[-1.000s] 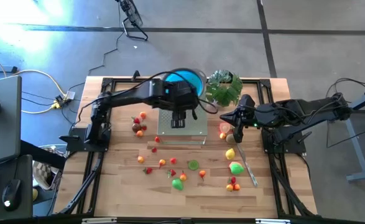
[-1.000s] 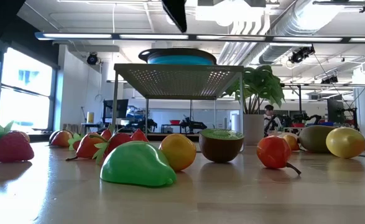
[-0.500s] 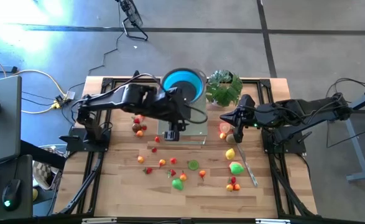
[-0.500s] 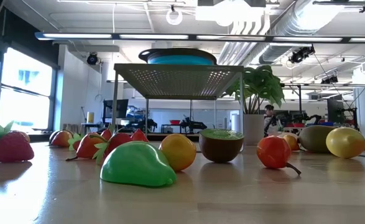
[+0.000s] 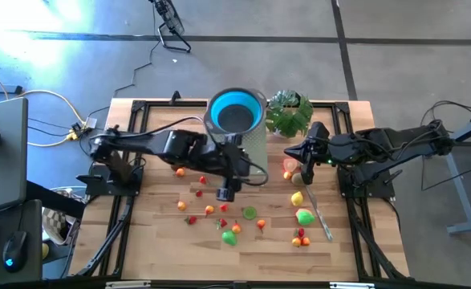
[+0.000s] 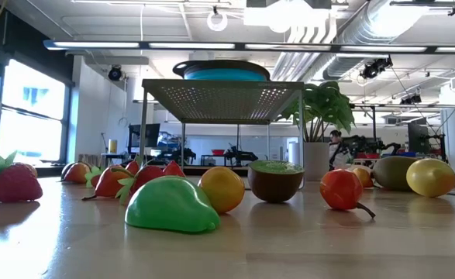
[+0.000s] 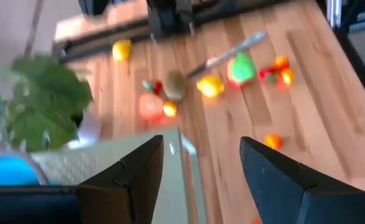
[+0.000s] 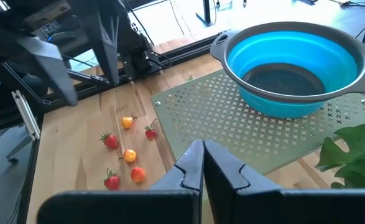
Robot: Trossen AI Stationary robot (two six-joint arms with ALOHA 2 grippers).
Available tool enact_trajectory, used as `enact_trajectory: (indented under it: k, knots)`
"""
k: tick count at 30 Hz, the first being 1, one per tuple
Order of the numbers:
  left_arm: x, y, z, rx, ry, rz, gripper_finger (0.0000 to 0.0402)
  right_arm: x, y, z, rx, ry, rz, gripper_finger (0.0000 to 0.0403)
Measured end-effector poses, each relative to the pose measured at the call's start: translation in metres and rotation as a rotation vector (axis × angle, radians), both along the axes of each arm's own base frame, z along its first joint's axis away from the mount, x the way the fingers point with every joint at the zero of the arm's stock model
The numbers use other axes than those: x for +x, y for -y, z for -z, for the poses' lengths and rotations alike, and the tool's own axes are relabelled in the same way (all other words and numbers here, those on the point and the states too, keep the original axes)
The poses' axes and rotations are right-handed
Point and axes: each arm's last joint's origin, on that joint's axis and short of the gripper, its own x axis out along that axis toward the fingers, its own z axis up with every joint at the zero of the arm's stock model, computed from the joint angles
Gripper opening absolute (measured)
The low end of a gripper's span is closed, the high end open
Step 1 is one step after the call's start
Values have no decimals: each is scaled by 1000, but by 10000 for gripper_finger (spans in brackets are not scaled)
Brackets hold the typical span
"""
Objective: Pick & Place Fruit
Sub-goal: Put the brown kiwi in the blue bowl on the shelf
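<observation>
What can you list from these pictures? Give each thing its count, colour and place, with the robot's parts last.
blue bowl: one, blue with a grey rim, on the perforated metal stand at the table's back.
metal stand: one, silver, perforated, under the bowl.
plant: one, leafy green, right of the bowl.
toy fruits: many, red, orange, yellow, green and brown, scattered over the wooden table.
knife: one, slim, silver, on the table's right side.
left end effector: dark, open, empty, over the table in front of the stand.
right end effector: dark, shut, empty, over fruit at the right.
</observation>
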Motion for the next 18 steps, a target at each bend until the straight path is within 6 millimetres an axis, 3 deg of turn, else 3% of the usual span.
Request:
enact_trajectory:
  k: [6, 18]
  knots:
    - [-22, 2, 7, -56, 160, -24, 205, 0, 0, 1, -1, -12, -3, 4]
    - [-115, -16, 3, -129, 387, -50, 205, -1, 0, 1, 0, -10, 6, 3]
